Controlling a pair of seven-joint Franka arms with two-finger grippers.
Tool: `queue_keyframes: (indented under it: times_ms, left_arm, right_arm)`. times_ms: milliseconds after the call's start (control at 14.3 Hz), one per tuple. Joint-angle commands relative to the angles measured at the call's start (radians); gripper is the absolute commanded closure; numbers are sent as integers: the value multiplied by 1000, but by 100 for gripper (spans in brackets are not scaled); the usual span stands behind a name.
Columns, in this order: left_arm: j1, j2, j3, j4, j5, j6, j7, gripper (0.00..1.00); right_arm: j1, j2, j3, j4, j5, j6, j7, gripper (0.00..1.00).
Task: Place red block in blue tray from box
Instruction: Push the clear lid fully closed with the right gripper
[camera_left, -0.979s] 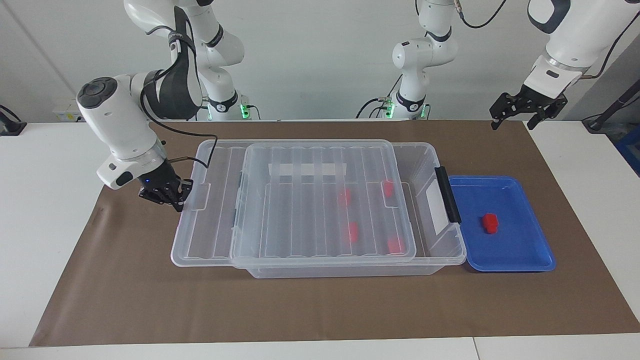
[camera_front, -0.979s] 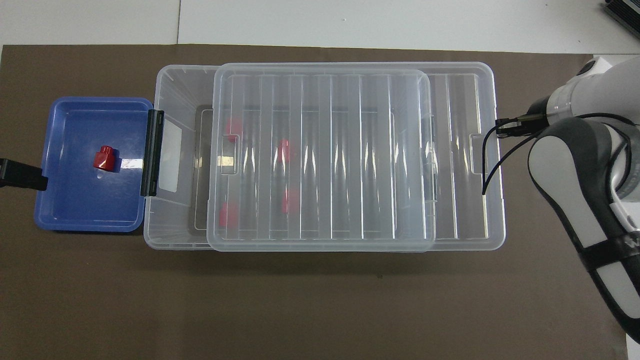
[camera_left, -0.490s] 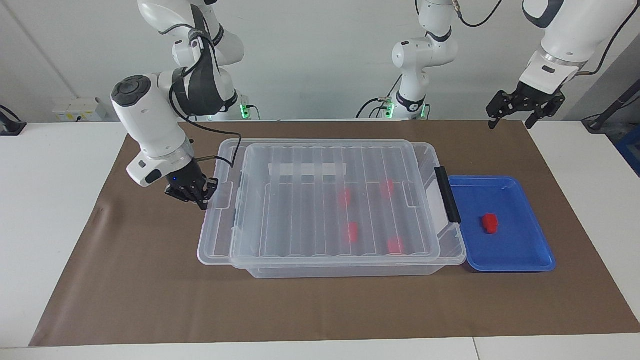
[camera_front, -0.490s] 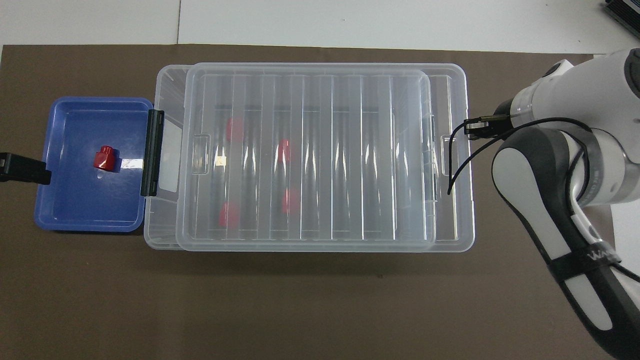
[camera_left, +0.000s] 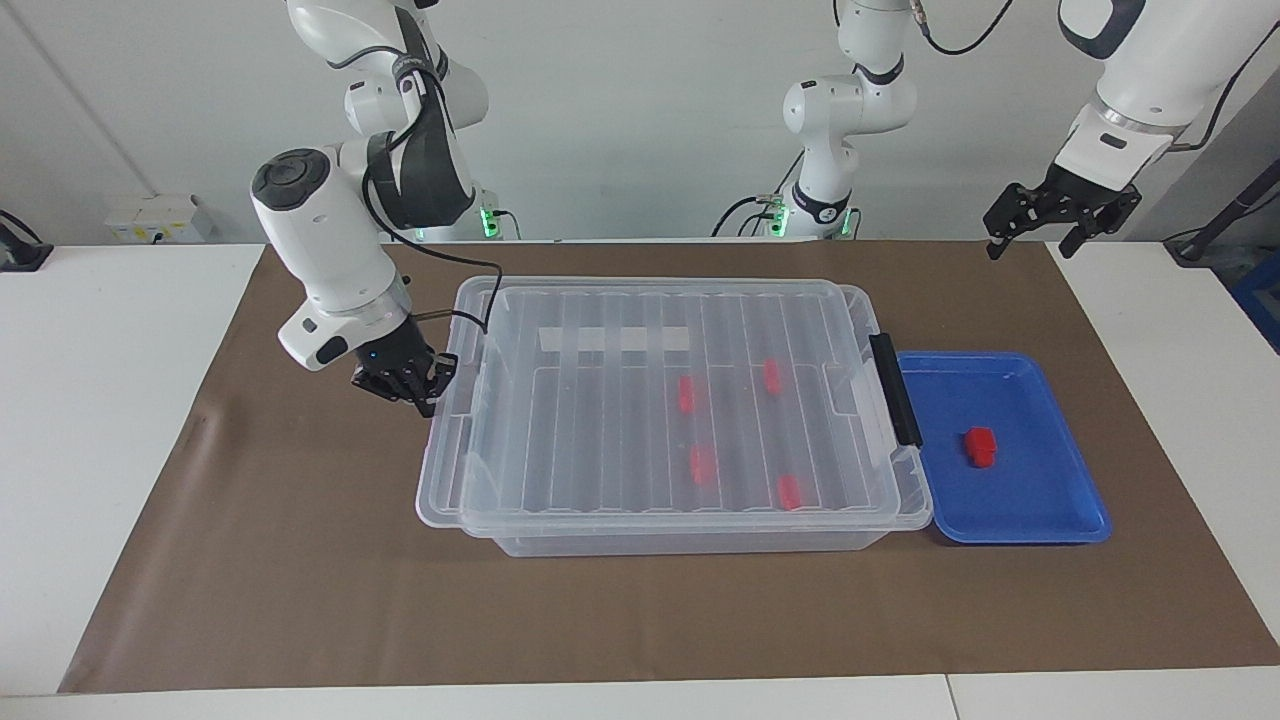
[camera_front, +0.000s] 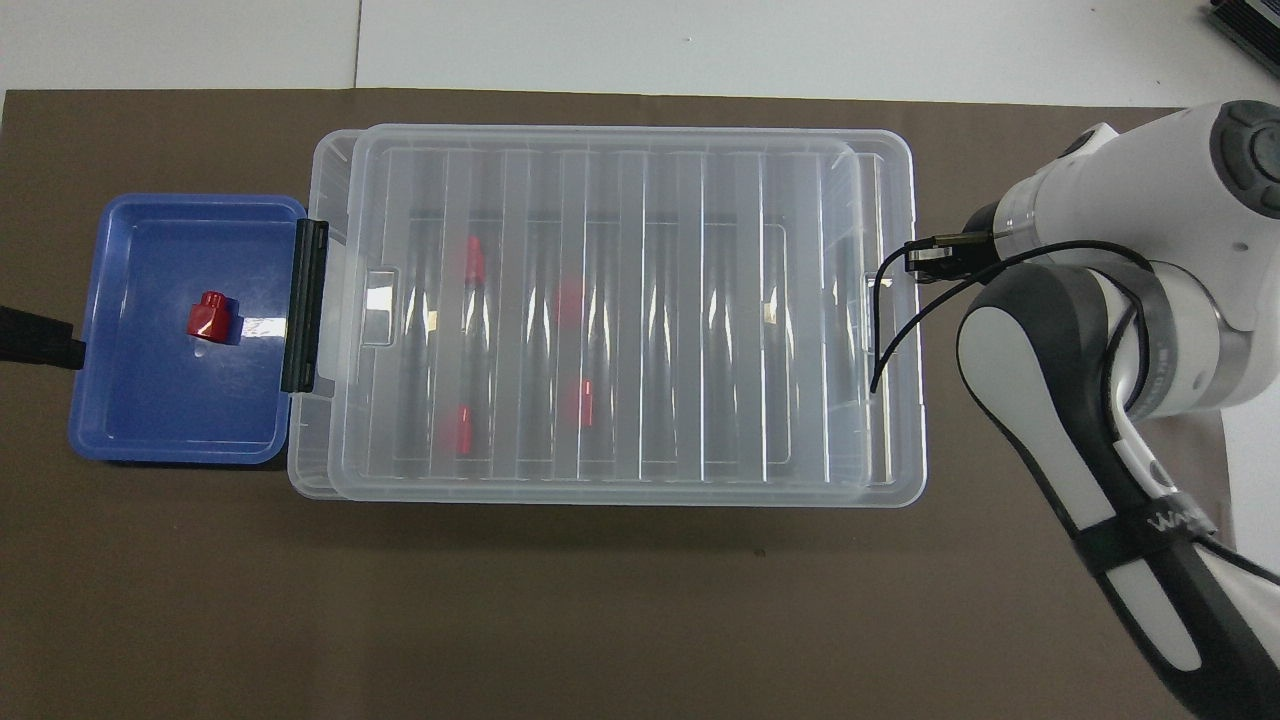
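Observation:
The clear box (camera_left: 700, 541) stands mid-table with its ribbed lid (camera_left: 600, 400) lying on it, overhanging slightly at the right arm's end. Several red blocks (camera_left: 703, 464) show through the lid. One more red block (camera_left: 979, 446) lies in the blue tray (camera_left: 1050, 500), which sits against the box at the left arm's end. My right gripper (camera_left: 405, 385) is low at the lid's end rim and shut on it. My left gripper (camera_left: 1060, 215) is open and empty, raised over the mat near the tray. In the overhead view the block (camera_front: 209, 316) lies mid-tray (camera_front: 150, 420).
A black clip handle (camera_left: 895, 390) is on the box end next to the tray. A brown mat (camera_left: 640, 620) covers the table. The right arm's forearm (camera_front: 1100, 400) hangs over the mat's end.
My right gripper has slid the lid toward the left arm's end, so it now covers nearly the whole box. My left gripper has stayed raised in about the same place.

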Motion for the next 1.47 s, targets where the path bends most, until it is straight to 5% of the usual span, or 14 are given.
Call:
queue_keyframes:
  times_ms: [0, 1119, 1399]
  left_arm:
    - [-18, 8, 12, 19, 18, 8, -16, 0]
    - [-22, 2, 2, 18, 17, 19, -35, 0]
    - [-24, 0, -6, 12, 11, 33, -72, 0]
  right_arm:
    - [4, -1, 7, -12, 30, 28, 14, 100]
    - [18, 1, 9, -14, 76, 37, 4, 100]
    - [-20, -14, -1, 6, -44, -12, -32, 100]
